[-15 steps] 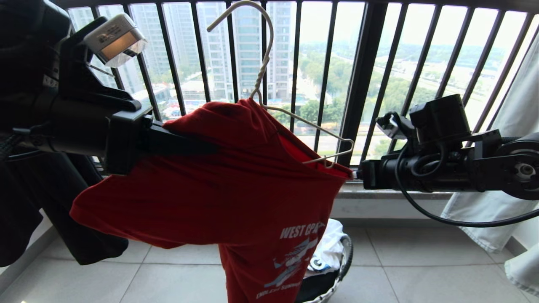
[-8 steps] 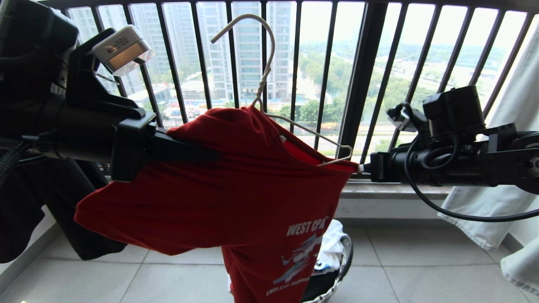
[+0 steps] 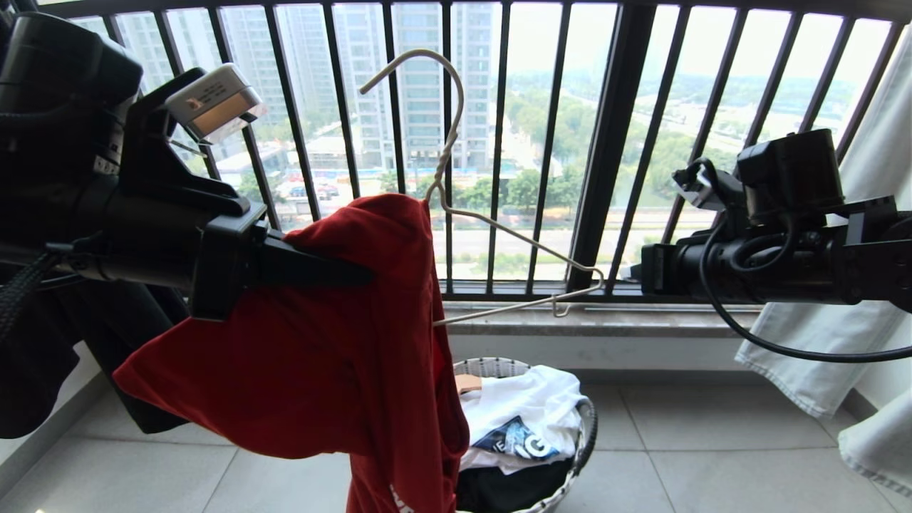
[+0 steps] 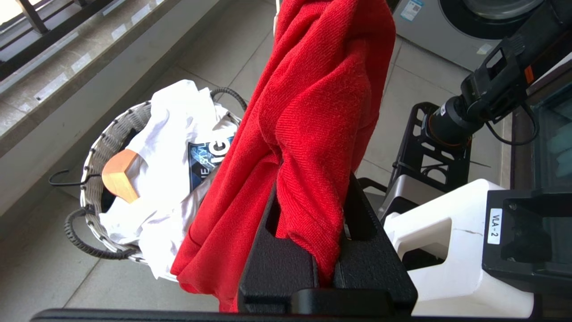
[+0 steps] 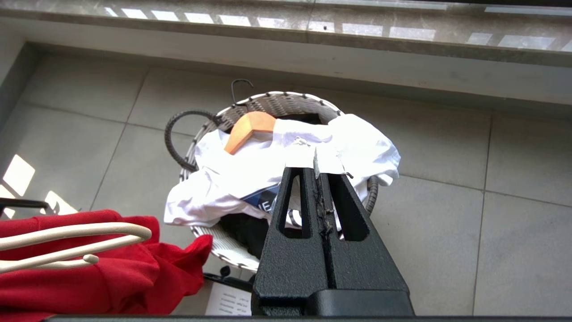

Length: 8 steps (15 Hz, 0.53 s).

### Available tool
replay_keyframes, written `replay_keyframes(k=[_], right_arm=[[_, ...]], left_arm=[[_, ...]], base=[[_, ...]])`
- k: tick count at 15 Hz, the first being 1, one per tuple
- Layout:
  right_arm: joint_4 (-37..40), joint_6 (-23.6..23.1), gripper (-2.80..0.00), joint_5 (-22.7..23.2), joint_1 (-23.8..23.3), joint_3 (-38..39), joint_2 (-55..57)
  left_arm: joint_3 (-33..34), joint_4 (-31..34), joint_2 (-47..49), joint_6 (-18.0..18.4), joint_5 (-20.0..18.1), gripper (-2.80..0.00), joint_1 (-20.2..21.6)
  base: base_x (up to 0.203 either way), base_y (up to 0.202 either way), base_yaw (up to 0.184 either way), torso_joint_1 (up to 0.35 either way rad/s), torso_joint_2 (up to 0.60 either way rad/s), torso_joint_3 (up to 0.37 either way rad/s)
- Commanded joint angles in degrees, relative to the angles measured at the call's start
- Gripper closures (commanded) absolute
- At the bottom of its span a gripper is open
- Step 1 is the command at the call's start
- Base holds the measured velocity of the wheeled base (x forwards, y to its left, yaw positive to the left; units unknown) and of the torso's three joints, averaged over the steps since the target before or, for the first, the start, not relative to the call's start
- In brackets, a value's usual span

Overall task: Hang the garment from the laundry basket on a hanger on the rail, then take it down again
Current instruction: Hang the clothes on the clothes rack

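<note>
I find the left pincer [image 4: 308,210] clamped on a bunched fold of the red T-shirt [image 3: 313,356], holding it in the air above and just beside the laundry basket [image 3: 581,456]. The shirt hangs in a narrow drape from that grip, its lower part running out of the head view. The wire hanger [image 3: 491,235] stands upright above the basket. Its right shoulder is bare, while its left side passes behind or into the red cloth. The right pincer [image 5: 319,210] has its jaws pressed together on nothing, level with the hanger's bare tip and apart from it in the right wrist view.

My judgement on progress: the shirt is half on the hanger, which suggests the hang-up half of the task is in hand. What is left, as I read it, is to bring the shirt over the bare right shoulder, hang it on the rail and take it down again.

Matters I cannot settle:
- The rail is in no view, so I cannot say what the hook bears on, if anything. In the head view it appears to hang free in front of the balcony bars [image 3: 613,142].
- The left half of the hanger is covered by cloth. Whether the pincer grips wire as well as fabric is not visible.
- The chest print is mostly hidden.
- The basket holds a white printed shirt [image 3: 524,420] and a wooden hanger [image 5: 248,129]. Its dark contents beneath are hard to make out.
</note>
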Motion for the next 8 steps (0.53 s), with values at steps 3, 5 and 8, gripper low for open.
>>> replay_keyframes(k=[3,5,8], right_arm=[[0.08,0.07,0.00,0.14,0.04,0.07,-0.16],[2.47,-0.39,0.00,1.12,0.04,0.43,-0.68],[5.11,-4.44,0.00,8.31,0.04,3.71,-5.66]], left_arm=[[-0.23,-0.07,0.37,0.08,-0.27,0.00,-0.20],[-1.03,-0.07,0.28,0.00,-0.27,0.00,-0.19],[-2.08,-0.07,0.19,-0.01,-0.53,0.00,-0.42]], base=[[0.000,0.000,0.000,0.000,0.00,0.000],[0.000,0.000,0.000,0.000,0.00,0.000],[0.000,0.000,0.000,0.000,0.00,0.000]])
